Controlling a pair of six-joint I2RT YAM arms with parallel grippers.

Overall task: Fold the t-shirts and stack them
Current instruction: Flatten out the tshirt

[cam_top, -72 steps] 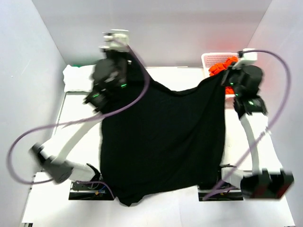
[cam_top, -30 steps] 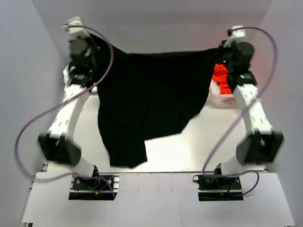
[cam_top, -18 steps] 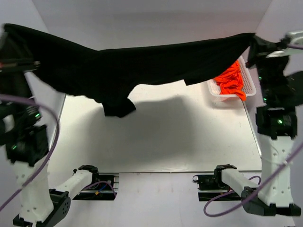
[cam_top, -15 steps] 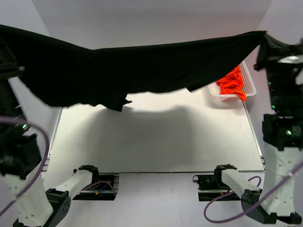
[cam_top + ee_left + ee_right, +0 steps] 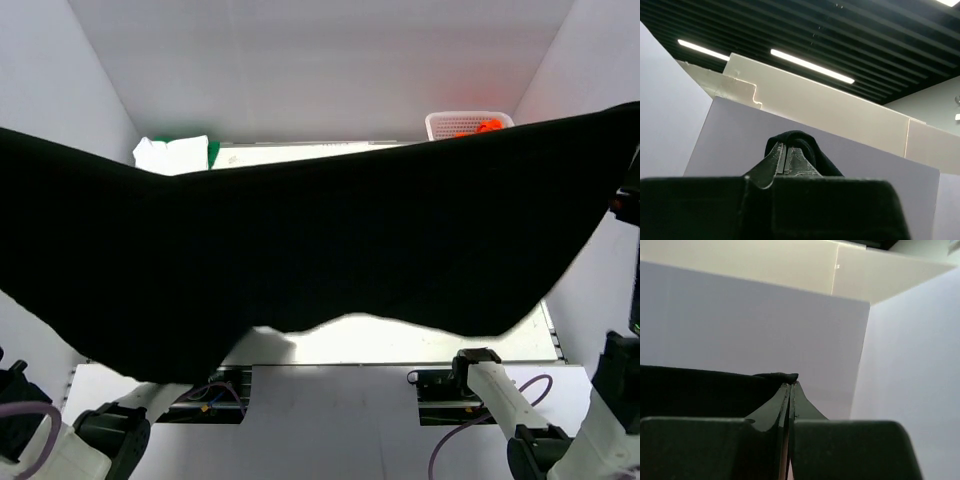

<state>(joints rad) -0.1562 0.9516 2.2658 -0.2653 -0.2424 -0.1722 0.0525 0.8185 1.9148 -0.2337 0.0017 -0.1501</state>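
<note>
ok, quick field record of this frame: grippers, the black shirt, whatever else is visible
left gripper: shut on an edge of the black t-shirt
right gripper: shut on the black t-shirt
black t-shirt: lifted, stretched between both arms, hiding most of the table
white t-shirt: far left corner, green t-shirt beside it
basket: far right, orange t-shirts inside

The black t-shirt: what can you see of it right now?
The black t-shirt is plain, soft, matte cloth, held up in the air and stretched wide across the top view, its upper edge sagging between the ends, its lower edge hanging uneven. Each arm's jaws are shut on a bunched bit. It hides most of the table.
</note>
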